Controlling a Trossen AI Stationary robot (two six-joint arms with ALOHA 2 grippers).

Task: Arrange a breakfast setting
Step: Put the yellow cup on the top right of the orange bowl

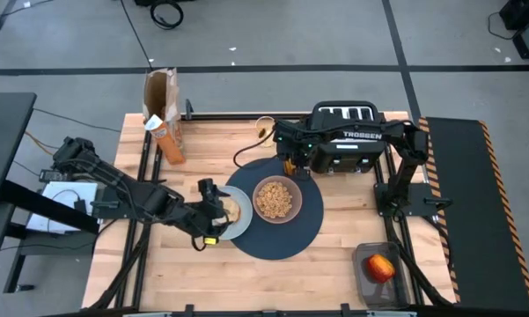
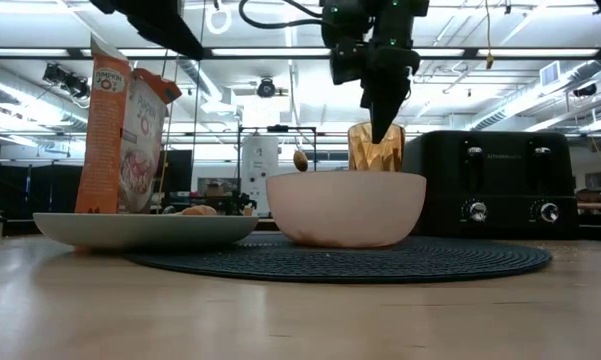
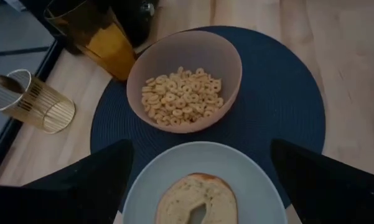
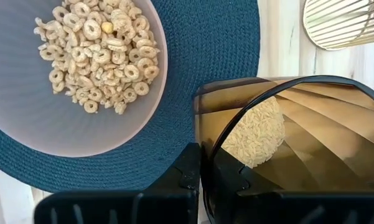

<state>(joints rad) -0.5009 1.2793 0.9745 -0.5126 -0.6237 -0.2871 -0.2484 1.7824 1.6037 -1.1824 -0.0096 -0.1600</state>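
The navy placemat (image 1: 304, 231) lies mid-table. On it stands the pinkish bowl (image 1: 275, 199) of cereal (image 3: 182, 96). The pale plate (image 1: 243, 222) with a bagel (image 3: 196, 199) overlaps the mat's left edge. My left gripper (image 1: 213, 211) is open high above the plate's left side, with the bagel between its fingers in the left wrist view. My right gripper (image 2: 380, 125) is shut on the amber tumbler (image 2: 360, 148) at the mat's far edge. The gold spoon (image 2: 300, 160) stands in a gold wire cup (image 3: 34, 102). The red apple (image 1: 380, 267) lies in a dark tray. My right gripper holds the tumbler by its rim (image 4: 206, 146), one finger inside and one outside, pinching the wall. The fingers come from above, pointing down. The tumbler is upright. The bowl hides its base in the low view, so I cannot tell whether it stands or is lifted.
The black toaster (image 1: 343, 141) stands close behind the tumbler at the far right. The orange cereal box (image 1: 165, 132) stands at the far left. Bare wood lies along the near edge.
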